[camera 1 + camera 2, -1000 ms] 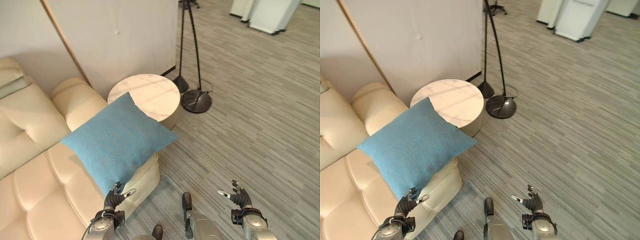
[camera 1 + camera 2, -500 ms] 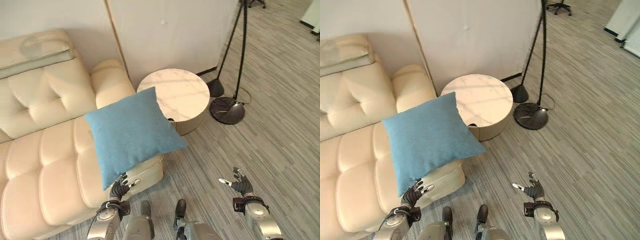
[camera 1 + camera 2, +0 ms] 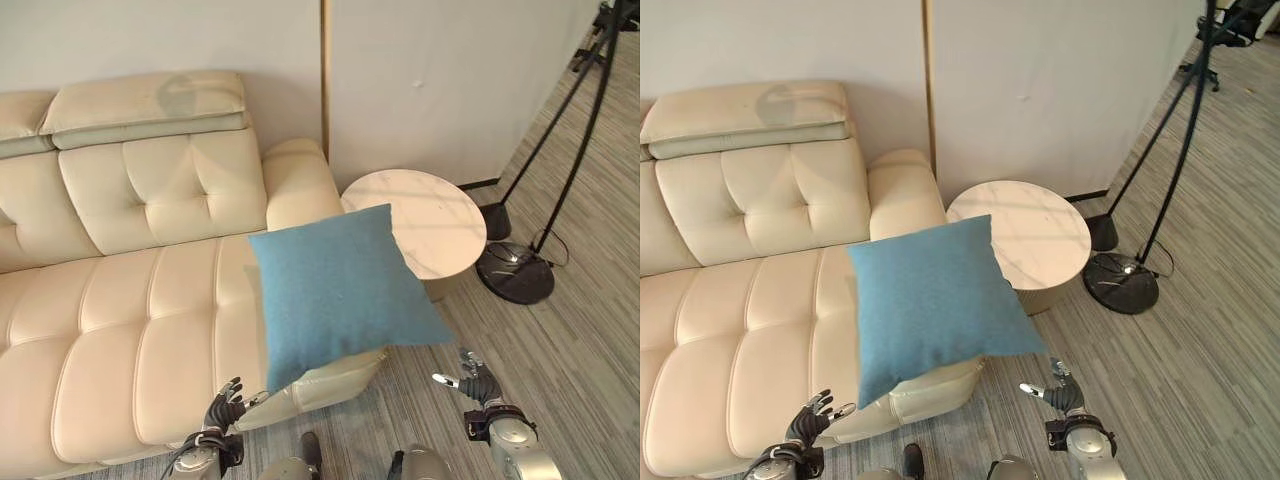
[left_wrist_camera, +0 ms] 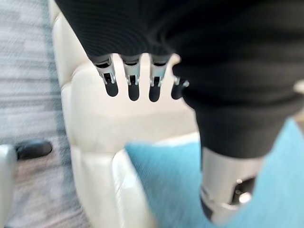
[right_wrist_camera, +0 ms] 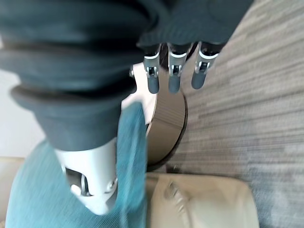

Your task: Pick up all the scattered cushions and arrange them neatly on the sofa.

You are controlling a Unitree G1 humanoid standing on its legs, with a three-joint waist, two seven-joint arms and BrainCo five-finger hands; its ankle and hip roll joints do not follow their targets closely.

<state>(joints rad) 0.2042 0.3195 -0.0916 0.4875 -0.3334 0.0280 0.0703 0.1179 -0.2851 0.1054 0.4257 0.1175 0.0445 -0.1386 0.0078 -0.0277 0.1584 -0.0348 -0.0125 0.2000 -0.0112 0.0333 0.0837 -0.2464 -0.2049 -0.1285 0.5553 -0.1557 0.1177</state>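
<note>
A square blue cushion (image 3: 340,290) hangs tilted over the right end of the cream sofa (image 3: 130,300), in front of its armrest. Its lower corner points down toward the seat's front edge. My left hand (image 3: 222,402) is open, fingers spread, just left of that corner and slightly apart from it. The left wrist view shows straight fingers (image 4: 133,85) over the sofa, with the cushion (image 4: 161,185) beside the thumb. My right hand (image 3: 478,382) is open low over the floor, right of the cushion and holding nothing.
A round marble-topped side table (image 3: 435,215) stands right of the armrest, partly behind the cushion. A black floor lamp base (image 3: 515,272) with its slanted pole sits on the striped grey carpet beyond it. A wall runs behind the sofa.
The camera has swung left, so more of the sofa shows. The cushion's lower corner touched my left fingers before; a small gap now shows between them. Both hands stay open.
</note>
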